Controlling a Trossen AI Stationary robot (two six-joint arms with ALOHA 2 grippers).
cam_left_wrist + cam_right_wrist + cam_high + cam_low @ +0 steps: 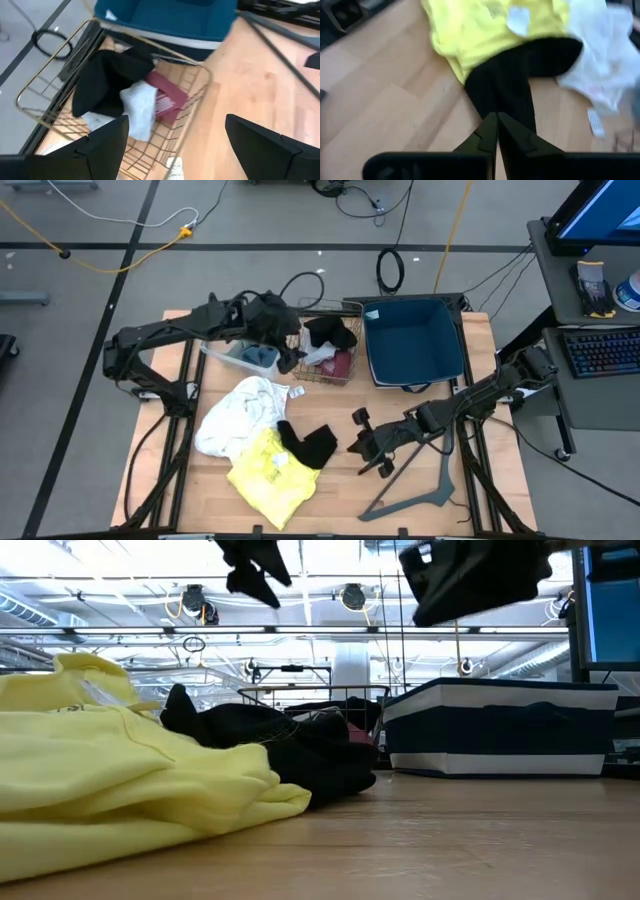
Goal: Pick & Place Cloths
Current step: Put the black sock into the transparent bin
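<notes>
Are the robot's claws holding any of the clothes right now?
No, nothing is held. The left gripper is open and empty above the wire basket. The right gripper is shut on nothing, pointing at the black cloth on the table.

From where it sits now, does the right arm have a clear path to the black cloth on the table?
Probably yes. The right gripper, jaws shut, points at the black cloth, with only bare table between them. The jaws would need to open first.
</notes>
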